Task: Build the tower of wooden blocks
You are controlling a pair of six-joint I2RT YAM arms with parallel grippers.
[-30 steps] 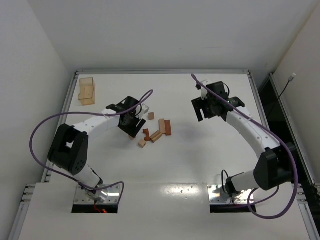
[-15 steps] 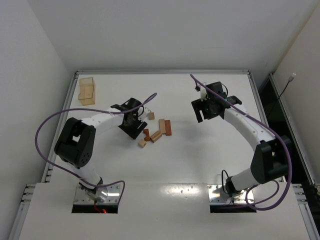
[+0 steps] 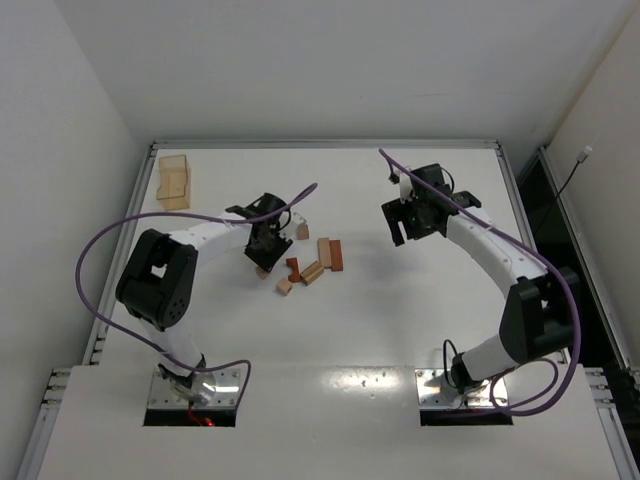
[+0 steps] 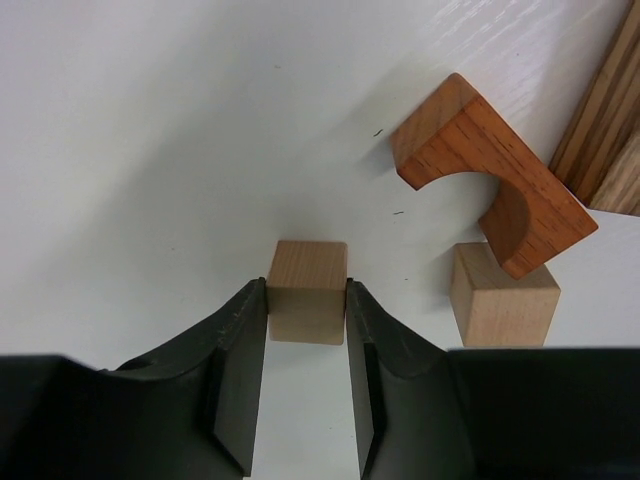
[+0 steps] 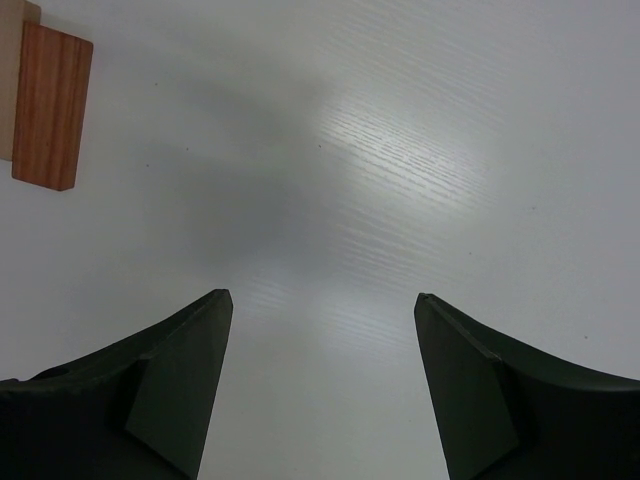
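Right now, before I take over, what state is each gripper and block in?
left gripper: shut on the tan cube.
right gripper: open, holding nothing.
arch block: on its side, loose.
second tan cube: loose beside the arch.
bar blocks: lying flat, unstacked.
plastic box: upright, far left corner.

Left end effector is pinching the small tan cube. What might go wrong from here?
1. The left end effector holds the tan cube only at its fingertips; it may twist or slip when lifted.
2. The reddish arch block and second tan cube lie close beside it; a sideways move could knock them.
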